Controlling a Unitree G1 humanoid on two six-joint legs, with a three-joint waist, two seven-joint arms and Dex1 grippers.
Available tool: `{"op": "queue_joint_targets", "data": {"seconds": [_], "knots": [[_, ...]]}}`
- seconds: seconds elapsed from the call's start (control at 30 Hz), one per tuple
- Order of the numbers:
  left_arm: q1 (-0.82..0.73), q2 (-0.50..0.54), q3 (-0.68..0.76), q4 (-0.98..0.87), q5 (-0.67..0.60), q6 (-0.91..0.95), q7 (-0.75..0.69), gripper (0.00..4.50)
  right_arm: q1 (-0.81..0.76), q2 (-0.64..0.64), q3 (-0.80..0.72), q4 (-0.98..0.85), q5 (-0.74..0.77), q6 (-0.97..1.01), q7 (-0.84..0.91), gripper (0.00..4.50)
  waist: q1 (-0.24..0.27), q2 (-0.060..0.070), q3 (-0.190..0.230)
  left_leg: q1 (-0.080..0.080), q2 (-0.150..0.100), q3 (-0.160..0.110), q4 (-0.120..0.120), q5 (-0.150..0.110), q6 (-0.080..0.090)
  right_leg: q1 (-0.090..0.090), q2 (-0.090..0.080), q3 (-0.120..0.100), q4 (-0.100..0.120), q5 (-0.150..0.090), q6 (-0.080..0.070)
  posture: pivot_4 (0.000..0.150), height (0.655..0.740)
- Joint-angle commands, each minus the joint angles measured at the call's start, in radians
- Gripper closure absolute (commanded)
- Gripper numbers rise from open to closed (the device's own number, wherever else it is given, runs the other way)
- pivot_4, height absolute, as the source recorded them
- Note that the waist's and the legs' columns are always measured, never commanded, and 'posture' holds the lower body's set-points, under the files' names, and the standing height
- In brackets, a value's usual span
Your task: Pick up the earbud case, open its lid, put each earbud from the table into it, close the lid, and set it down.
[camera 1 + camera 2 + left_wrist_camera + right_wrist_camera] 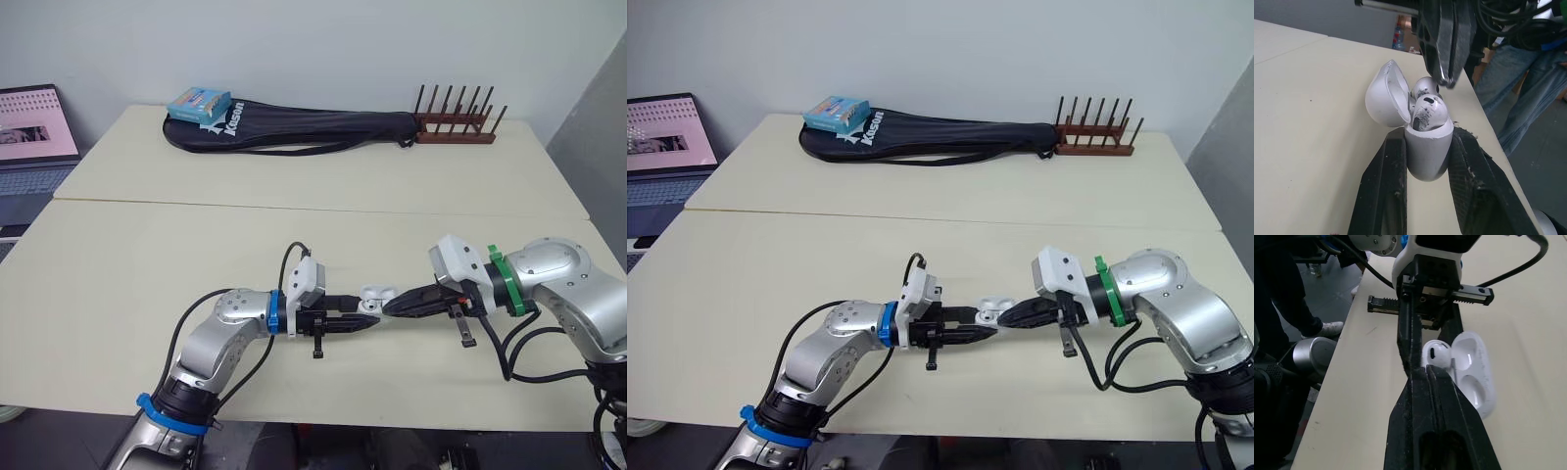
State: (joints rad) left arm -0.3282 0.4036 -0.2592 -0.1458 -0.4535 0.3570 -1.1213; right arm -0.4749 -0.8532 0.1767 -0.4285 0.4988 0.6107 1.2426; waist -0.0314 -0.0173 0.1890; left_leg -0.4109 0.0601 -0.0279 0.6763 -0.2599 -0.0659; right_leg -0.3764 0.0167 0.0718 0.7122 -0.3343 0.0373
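The white earbud case (1427, 152) is held upright just above the table, with my left gripper (364, 315) shut on its body. Its lid (1382, 95) is hinged back and open. Two white earbuds sit in the case, one nearer (1428, 112) and one farther (1424, 86). My right gripper (1447, 77) comes in from the opposite side, shut with nothing seen between its fingers. Its tips are right beside the farther earbud. In the right wrist view the case (1476, 377) lies just past my right fingertips, with an earbud (1437, 352) showing.
A black racket bag (294, 127) with a blue box (199, 103) on it lies at the table's far side, beside a wooden peg rack (456, 122). A laptop (29, 137) stands at the far left. The table's front edge is close. A person's legs (1518, 98) stand beyond it.
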Motion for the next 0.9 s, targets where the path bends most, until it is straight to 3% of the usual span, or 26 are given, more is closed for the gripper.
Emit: {"op": "queue_joint_targets", "data": {"seconds": [0.03,0.17,0.47,0.9], "knots": [[-0.016,-0.011,0.008,-0.02,-0.002,-0.028,-0.001,3.73,-0.005,0.013,-0.078,-0.042,0.09,0.044,-0.026,4.5,0.0,0.0,0.0,0.0,0.0,0.0,0.0,0.0,0.0,0.0,0.0,0.0,0.0,0.0,0.0,0.15,0.7026],[-0.009,-0.011,0.005,-0.019,0.004,-0.037,-0.002,3.73,-0.038,0.024,-0.155,-0.04,0.209,0.139,-0.067,4.5,0.0,0.0,0.0,0.0,0.0,0.0,0.0,0.0,0.0,0.0,0.0,0.0,0.0,0.0,0.0,0.15,0.7026],[-0.01,-0.012,-0.014,-0.028,0.018,-0.055,-0.018,3.73,-0.093,0.047,0.001,0.081,-0.064,-0.047,-0.118,4.5,0.001,0.0,0.0,-0.003,0.0,0.0,0.0,0.0,0.0,-0.003,0.0,0.0,0.0,0.0,0.0,0.15,0.7026],[-0.015,-0.02,0.0,-0.004,0.027,-0.062,-0.007,3.73,-0.05,0.002,-0.004,0.031,0.012,-0.008,0.005,4.5,0.001,0.0,0.0,-0.005,0.0,0.0,0.001,0.0,0.0,-0.005,0.0,0.0,0.001,0.0,0.0,0.15,0.7026]]}}
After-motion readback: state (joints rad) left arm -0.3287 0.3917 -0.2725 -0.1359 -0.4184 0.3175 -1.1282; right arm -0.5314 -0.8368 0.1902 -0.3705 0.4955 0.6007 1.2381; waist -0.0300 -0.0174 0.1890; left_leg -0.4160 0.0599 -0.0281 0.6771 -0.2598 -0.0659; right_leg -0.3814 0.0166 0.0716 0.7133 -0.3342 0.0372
